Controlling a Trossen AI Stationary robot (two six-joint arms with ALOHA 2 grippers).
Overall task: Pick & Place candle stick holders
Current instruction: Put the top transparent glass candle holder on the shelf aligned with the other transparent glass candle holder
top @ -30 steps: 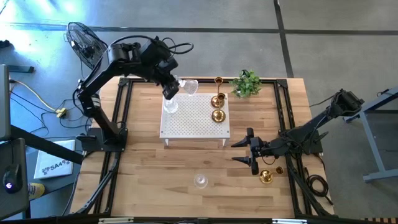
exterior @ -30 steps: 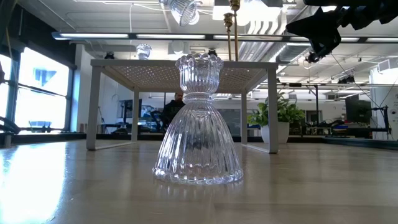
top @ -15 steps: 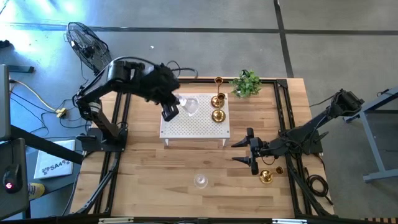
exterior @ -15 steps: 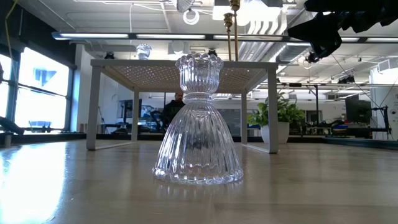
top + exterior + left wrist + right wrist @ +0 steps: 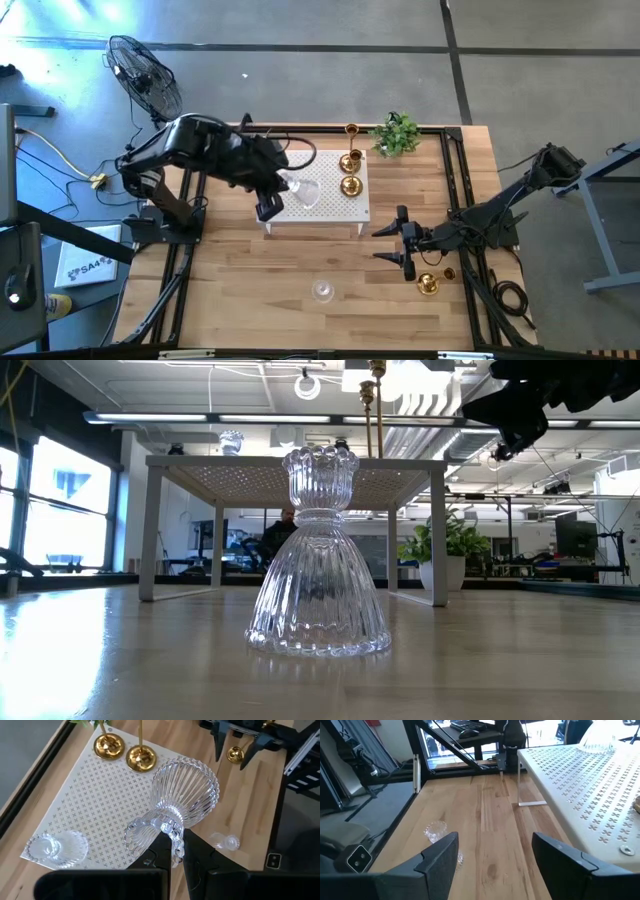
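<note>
- Glass candle stick holder (image 5: 182,795), ribbed and bell-shaped, is held in the air above the white perforated platform (image 5: 330,205); the left tool (image 5: 172,851) is closed on its narrow end.
- Second glass holder (image 5: 52,847) lies on the platform, near the platform's corner.
- Two gold holders (image 5: 350,185) stand on the platform at its edge nearest the green plant (image 5: 396,133).
- Another glass holder (image 5: 319,555) stands upright on the counter near the front edge.
- Small gold holder (image 5: 428,284) rests on the counter near its right edge, just beside the right tool (image 5: 398,241), which is open and empty.
</note>
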